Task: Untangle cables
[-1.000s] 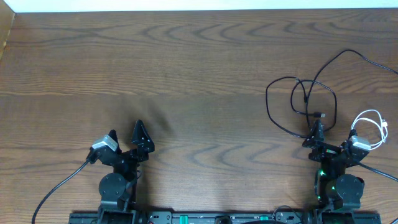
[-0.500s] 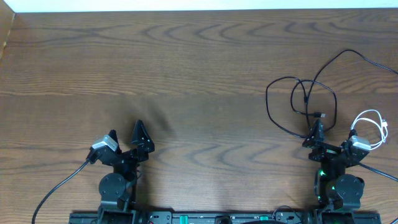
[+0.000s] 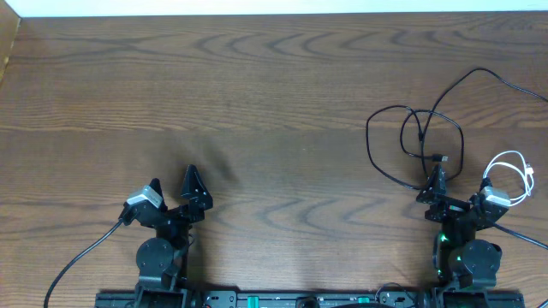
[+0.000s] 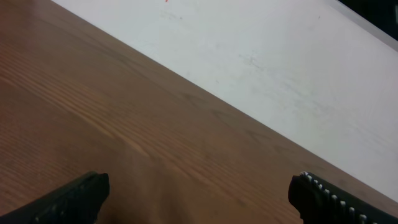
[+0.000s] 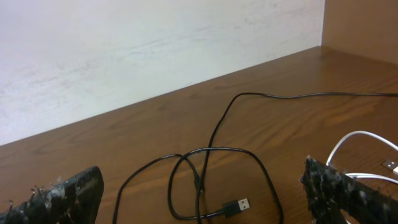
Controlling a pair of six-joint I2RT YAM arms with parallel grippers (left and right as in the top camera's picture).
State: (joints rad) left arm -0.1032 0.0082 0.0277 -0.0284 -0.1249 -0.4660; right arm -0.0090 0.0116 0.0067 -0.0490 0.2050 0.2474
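While nothing looks sorted from overhead, the black cables (image 3: 415, 141) are lying in crossed loops at the right of the counter (image 3: 257, 103), with the white cable (image 3: 511, 168) curling just beside them. The left gripper (image 3: 174, 190) and right gripper (image 3: 461, 190) are sitting near their bases. At the left wrist, jaws are standing wide apart over bare wood. At the right wrist, jaws are gaping empty too, loops overlapping ahead, so all the untangling is seemingly waiting.

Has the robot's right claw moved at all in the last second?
No. The right gripper sits exactly where it was, one fingertip just below the black cable's plug, with the white cable beside it.
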